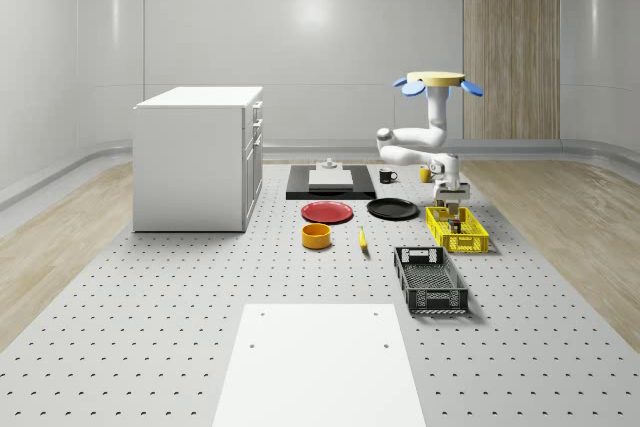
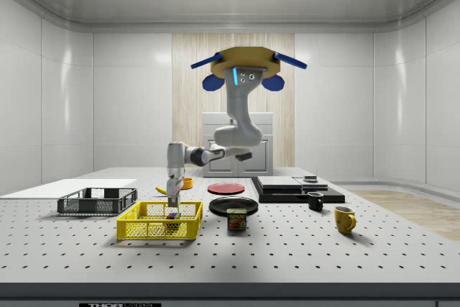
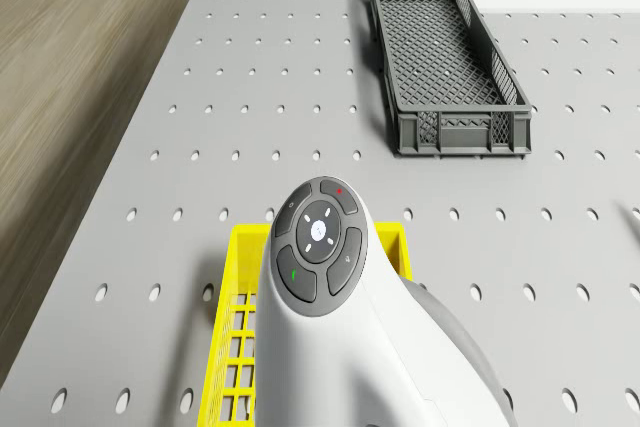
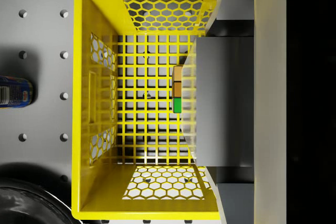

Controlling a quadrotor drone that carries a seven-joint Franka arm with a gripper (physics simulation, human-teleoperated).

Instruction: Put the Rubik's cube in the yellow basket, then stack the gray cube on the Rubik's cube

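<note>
Since the Rubik's cube [image 4: 177,89] is a hard, smooth-faced block, probably light, flat opposite faces are the sensible place to take hold of it, and the tool [image 2: 173,205] appears to have it pinched that way, fingers closed on it as the cube hangs low inside the yellow basket [image 2: 159,222]. Reading the side view from its left: the dark gray crate [image 2: 97,201] stands apart with nothing visible in it; next is the yellow basket, an openwork plastic bin whose only content is the Rubik's cube, held just above its mesh floor, though whether it touches the floor I cannot tell. Beyond it lie the black plate [image 2: 233,205] and a small can [image 2: 237,219] just beside the basket, then the black tray [image 2: 297,189], a black mug [image 2: 315,201] and a yellow mug [image 2: 344,219], all on the perforated counter [image 2: 287,249]. The drone [image 2: 246,68] hovers high over the counter, behind the plate and to the basket's right, its arm reaching down and across into the basket. The gray cube cannot be made out in the whole-scene view; being stiff and plain, it should stack steadily if set down square.
</note>
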